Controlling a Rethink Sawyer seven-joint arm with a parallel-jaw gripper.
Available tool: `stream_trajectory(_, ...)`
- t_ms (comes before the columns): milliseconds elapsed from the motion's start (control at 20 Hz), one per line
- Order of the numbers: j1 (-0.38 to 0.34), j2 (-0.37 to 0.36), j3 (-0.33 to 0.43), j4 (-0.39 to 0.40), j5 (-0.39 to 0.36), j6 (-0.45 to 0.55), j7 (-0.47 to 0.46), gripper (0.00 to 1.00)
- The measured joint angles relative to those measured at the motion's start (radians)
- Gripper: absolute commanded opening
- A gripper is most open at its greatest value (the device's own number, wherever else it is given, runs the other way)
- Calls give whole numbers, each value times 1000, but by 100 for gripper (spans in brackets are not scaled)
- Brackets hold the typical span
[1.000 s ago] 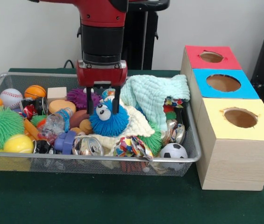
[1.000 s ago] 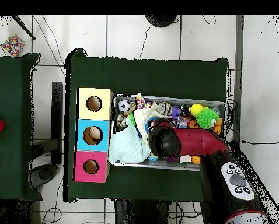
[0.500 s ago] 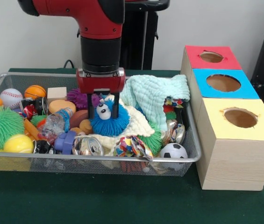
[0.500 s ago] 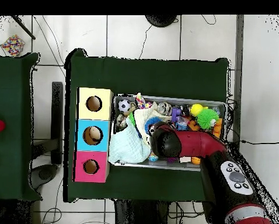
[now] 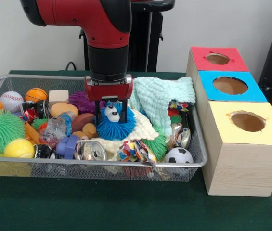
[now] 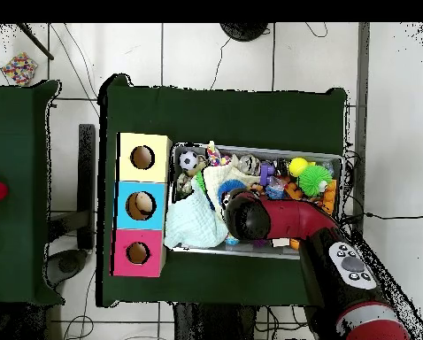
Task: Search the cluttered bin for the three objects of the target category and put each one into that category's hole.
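The gripper [image 5: 110,111] is sitting down in the bin [image 5: 10,168], its two fingers squeezing the blue puffball [image 5: 112,124] on the cream cloth [image 5: 143,126]. Nothing is going into the red hole [image 5: 217,58] yet, so all three toys look left to do.

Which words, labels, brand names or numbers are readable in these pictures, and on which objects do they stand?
None can be read.
The crushed can in the wire basket: no print legible.
The plastic bottle carries a blue label, too blurred to read.
The three box tops, red, blue and yellow, carry no text.
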Motion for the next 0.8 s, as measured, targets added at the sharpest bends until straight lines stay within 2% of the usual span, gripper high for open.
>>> stream_trajectory(500, 0, 0, 0, 0, 3, 0, 0, 100)
stream_trajectory(550, 0, -1, 0, 0, 3, 0, 0, 0)
stream_trajectory(800, 3, -2, -1, 0, 3, 0, 0, 0)
